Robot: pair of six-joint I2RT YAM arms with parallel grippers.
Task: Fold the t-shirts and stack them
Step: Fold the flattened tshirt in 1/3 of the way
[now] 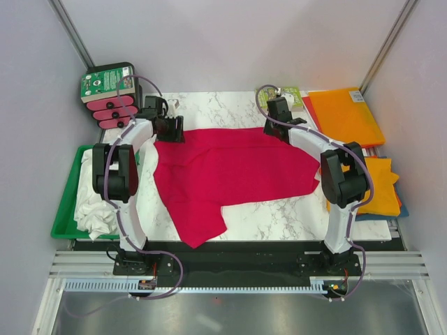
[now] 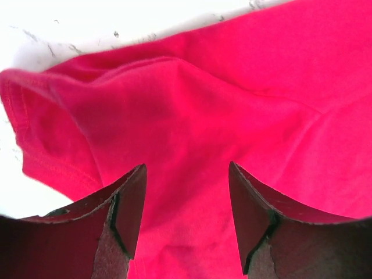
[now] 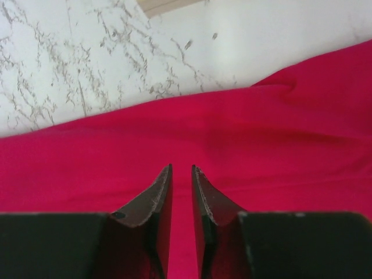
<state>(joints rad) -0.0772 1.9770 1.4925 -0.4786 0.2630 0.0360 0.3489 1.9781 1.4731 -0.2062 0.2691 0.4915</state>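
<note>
Red cloth lies under both pairs of fingers.

Left gripper point(image 2: 186, 171): fingers point(image 2: 131, 203) stand well apart. They are over a rumpled hem at the far left corner of the red shirt point(image 1: 230, 171) and hold nothing.

Right gripper point(image 3: 181, 168): fingers nearly together, only a thin slit between them, low over the shirt's far edge. No fold is pinched in the slit.

The shirt is spread across the marble table point(image 1: 279, 216) between the two arms. It is mostly flat, with one part trailing toward the near edge.

Handling, as a judgement:
- Light, limp and thin, not fragile.
- It will sag and drag rather than hold a shape, and a single layer may slip from a shallow pinch.
- Best taken at the hemmed edge or corners, one gripper at each far corner, so that it lifts evenly for a fold.

Outward: a white shirt point(image 1: 94, 202) is heaped in the green tray point(image 1: 64, 209) on the left. Folded orange shirts point(image 1: 346, 115) lie at the right.
</note>
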